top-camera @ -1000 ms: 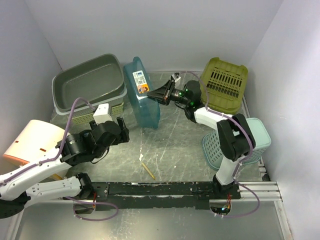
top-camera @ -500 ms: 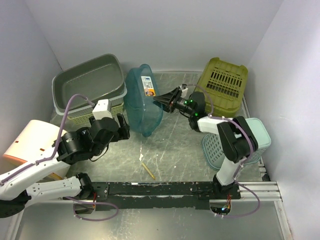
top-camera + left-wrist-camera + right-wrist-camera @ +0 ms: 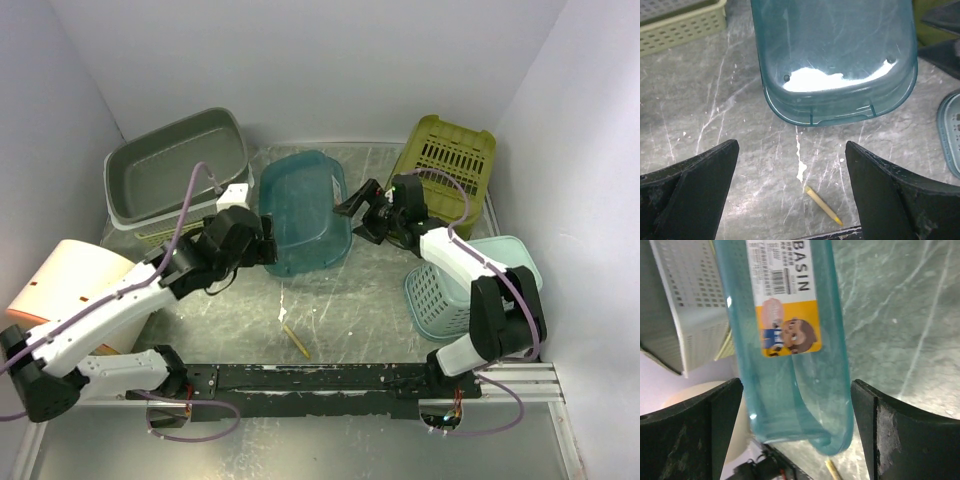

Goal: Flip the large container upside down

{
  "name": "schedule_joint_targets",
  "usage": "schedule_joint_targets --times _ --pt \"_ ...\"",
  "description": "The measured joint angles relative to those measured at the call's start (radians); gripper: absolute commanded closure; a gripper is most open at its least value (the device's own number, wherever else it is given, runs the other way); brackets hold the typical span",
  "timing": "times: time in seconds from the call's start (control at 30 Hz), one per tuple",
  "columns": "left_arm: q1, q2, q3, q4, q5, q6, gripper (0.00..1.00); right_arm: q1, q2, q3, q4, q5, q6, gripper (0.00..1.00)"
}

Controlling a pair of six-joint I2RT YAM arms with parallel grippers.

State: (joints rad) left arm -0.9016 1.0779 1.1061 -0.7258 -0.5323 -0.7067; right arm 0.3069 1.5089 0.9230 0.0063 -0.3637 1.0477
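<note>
The large container is a clear teal basin still tilted on the table at the back middle, its base turned up as far as I can tell. The left wrist view shows its near end beyond my left gripper, which is open with bare table between its fingers. In the top view my left gripper sits by the basin's near-left corner. My right gripper stands open just right of the basin. In the right wrist view the basin's labelled side runs between the spread fingers without touching them.
A grey tub rests on a pale slatted basket at the back left. An olive basket lies overturned at the back right, and a light teal basket stands in front of it. A yellow crayon lies near the front rail.
The basin stood on edge in my right gripper; it has tipped over to the right and is not yet flat. My right gripper opened and let go. My left arm reached forward to the basin.
</note>
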Motion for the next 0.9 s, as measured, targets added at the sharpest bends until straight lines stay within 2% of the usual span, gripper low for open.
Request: schedule_joint_targets --times 0.23,0.53,0.7,0.77,0.9 --pt "0.167 0.128 -0.024 0.092 0.240 0.056 0.01 0.009 -0.074 0.071 -0.211 0.123 -0.208 0.09" --pt "0.206 0.251 -0.064 0.212 0.389 0.097 0.01 0.026 -0.094 0.246 -0.436 0.381 -0.465 0.09" --pt "0.206 0.265 -0.074 0.237 0.424 0.101 0.01 0.138 0.081 0.475 -0.443 0.513 -0.547 0.09" --pt "0.206 0.264 -0.074 0.245 0.425 0.102 0.01 0.173 0.197 0.577 -0.450 0.557 -0.563 0.09" --pt "0.206 0.245 -0.081 0.246 0.426 0.105 0.00 0.173 0.422 0.742 -0.504 0.666 -0.575 0.09"
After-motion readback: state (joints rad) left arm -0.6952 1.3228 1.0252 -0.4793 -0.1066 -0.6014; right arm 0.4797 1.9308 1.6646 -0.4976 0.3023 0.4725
